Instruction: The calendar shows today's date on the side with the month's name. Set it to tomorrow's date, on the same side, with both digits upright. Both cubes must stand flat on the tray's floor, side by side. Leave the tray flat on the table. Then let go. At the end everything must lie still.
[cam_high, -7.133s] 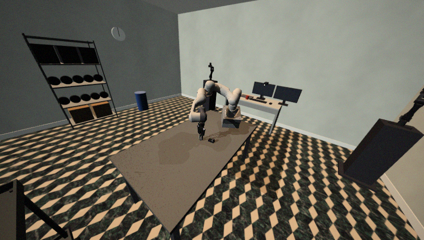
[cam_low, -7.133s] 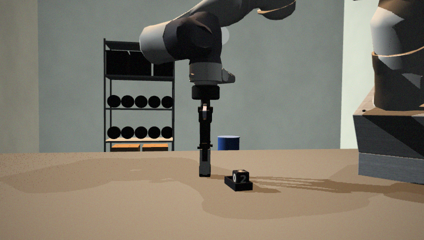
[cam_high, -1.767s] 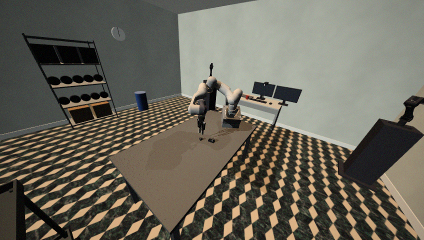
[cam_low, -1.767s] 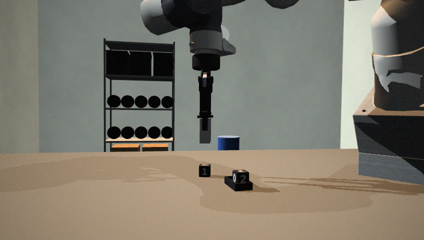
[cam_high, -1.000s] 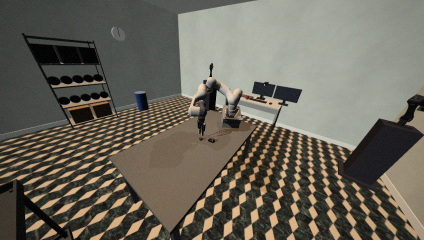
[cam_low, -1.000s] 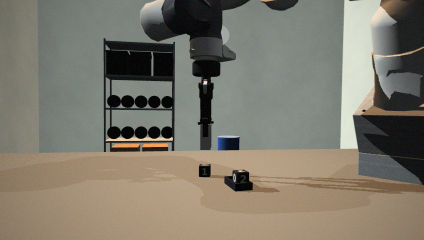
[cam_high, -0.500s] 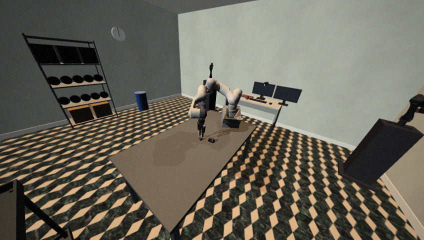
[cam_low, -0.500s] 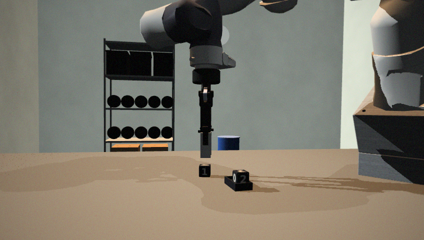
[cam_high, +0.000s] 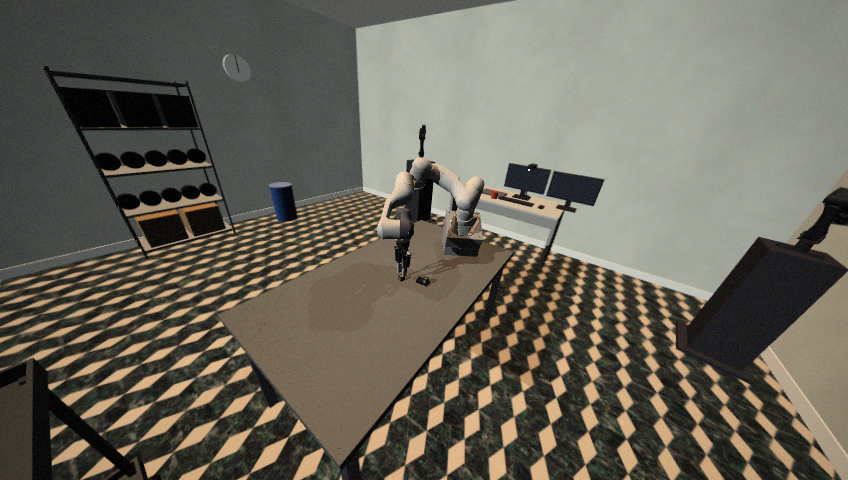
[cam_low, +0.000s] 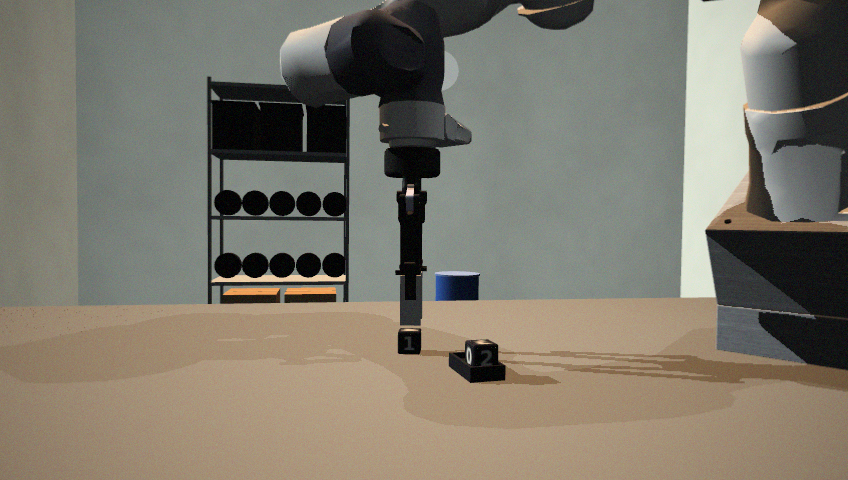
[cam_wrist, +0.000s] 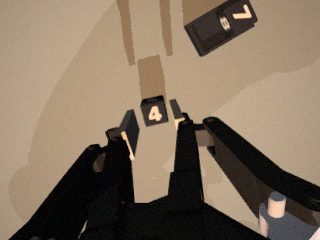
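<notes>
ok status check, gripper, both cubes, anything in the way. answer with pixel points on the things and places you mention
Gripper (cam_high: 402, 274) (cam_low: 410, 324) (cam_wrist: 153, 115) open, just above loose cube (cam_high: 401, 278) (cam_low: 408, 342) (cam_wrist: 154, 112); other cube (cam_low: 481, 352) (cam_wrist: 243, 12) in tray (cam_high: 423, 283) (cam_low: 487, 374) (cam_wrist: 205, 36); nothing seen blocking the grasp.

Claw (cam_high: 402, 272) (cam_low: 410, 323) (cam_wrist: 153, 115) has dropped steadily over the last three looks, from well above the loose cube (cam_high: 401, 278) (cam_low: 409, 341) (cam_wrist: 154, 111) to fingertips just over its top. Against the oldest look, it is higher: its fingers then hid the cube from the exterior side; now the cube's "1" face shows directly below the claw.
</notes>
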